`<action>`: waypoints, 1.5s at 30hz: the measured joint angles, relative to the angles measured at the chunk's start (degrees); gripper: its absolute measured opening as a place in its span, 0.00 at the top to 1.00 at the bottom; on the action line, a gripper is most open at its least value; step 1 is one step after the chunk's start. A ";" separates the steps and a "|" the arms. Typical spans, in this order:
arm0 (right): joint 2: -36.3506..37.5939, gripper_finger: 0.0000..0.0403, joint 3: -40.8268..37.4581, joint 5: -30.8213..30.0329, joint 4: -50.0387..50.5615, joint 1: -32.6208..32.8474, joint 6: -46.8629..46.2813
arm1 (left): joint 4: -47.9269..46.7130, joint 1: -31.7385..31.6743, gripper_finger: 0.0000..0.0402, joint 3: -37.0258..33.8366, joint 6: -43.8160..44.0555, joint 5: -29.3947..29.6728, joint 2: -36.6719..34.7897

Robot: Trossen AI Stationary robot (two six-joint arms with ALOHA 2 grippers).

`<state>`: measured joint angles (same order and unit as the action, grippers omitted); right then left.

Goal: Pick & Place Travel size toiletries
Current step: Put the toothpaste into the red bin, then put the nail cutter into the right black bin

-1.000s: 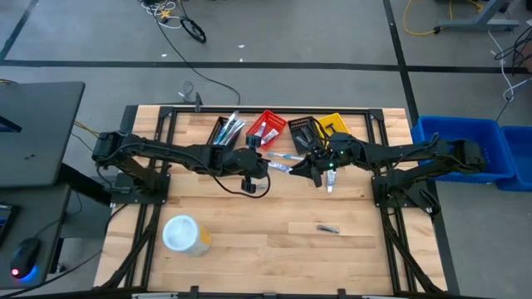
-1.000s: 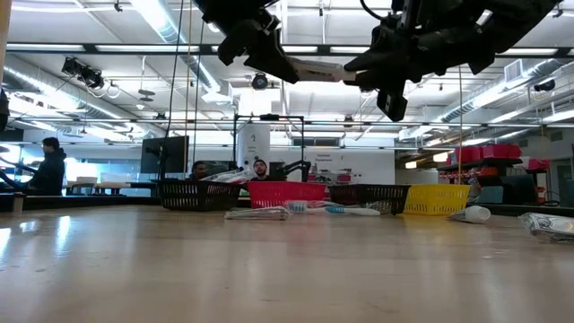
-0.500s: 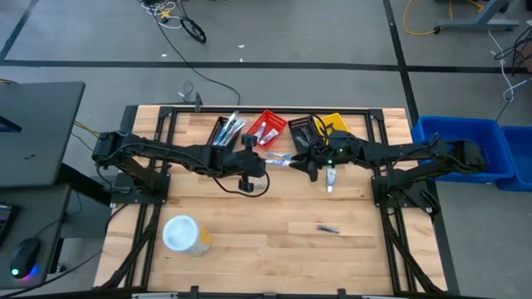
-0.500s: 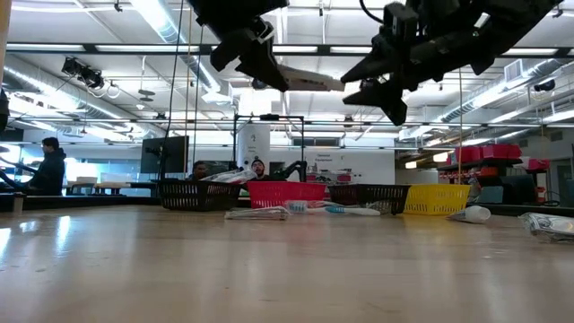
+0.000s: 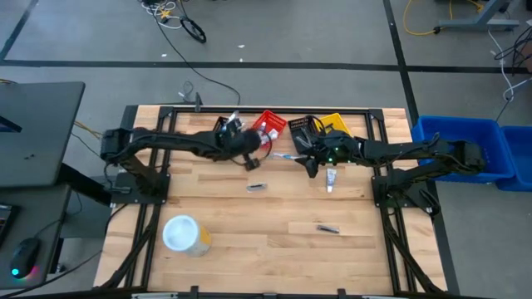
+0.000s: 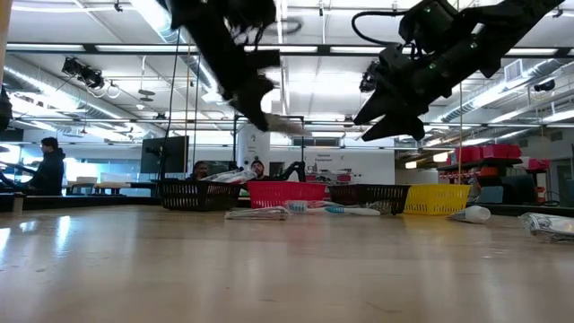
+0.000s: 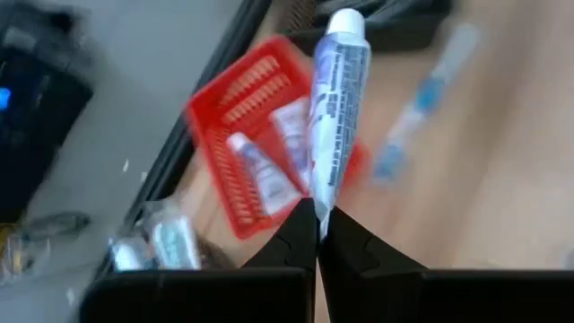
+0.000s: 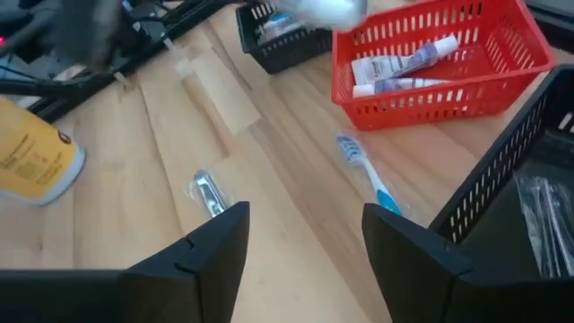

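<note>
- The table [image 5: 274, 241] is being worked from both sides; the round tub [image 5: 184, 233] is standing at its near left, well apart from the action.
- The left gripper [image 7: 317, 235] is now being carried over the far edge, just beside the red basket [image 5: 268, 124]; a second ago it was hanging near the table's middle, so a swing toward the baskets is being made.
- The right gripper [image 8: 305, 235] is being held near the black basket [image 5: 303, 133], its fingers [image 8: 215, 247] being spread wide apart with nothing between them; a second ago they were nearly together on the same item, so a handover is judged to have just been completed.
- The red basket is already holding two small tubes [image 8: 404, 67]; it is being approached as the likely drop place.
- The white-and-blue tube [image 7: 336, 99] is being held clamped by its flat end between the closed left fingers, above the red basket's edge.
- A blue toothbrush [image 8: 363, 170] is lying on the wood between the red and black baskets; a tube [image 5: 331, 177] is lying just right of centre.
- A silvery sachet [image 5: 257, 187] and a dark stick [image 5: 327, 228] are still waiting nearer.
</note>
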<state>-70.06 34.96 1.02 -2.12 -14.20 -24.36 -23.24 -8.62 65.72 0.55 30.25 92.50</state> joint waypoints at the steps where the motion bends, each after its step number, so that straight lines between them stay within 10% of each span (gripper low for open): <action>1: 0.02 0.45 0.00 0.02 -0.16 0.00 0.38 | 2.69 -1.29 0.99 -0.25 1.05 0.08 0.93; 28: -2.93 0.39 0.00 -1.03 -1.68 -0.21 11.77 | 19.71 -15.98 0.98 -1.77 3.96 -13.44 17.36; 45: -2.93 0.45 0.00 -0.98 -1.21 -0.35 12.00 | 21.44 -15.46 0.71 -1.74 -0.71 -13.89 17.30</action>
<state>-72.99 34.96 0.03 -3.34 -14.55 -12.36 -1.80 -24.09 63.99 -0.16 16.35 109.80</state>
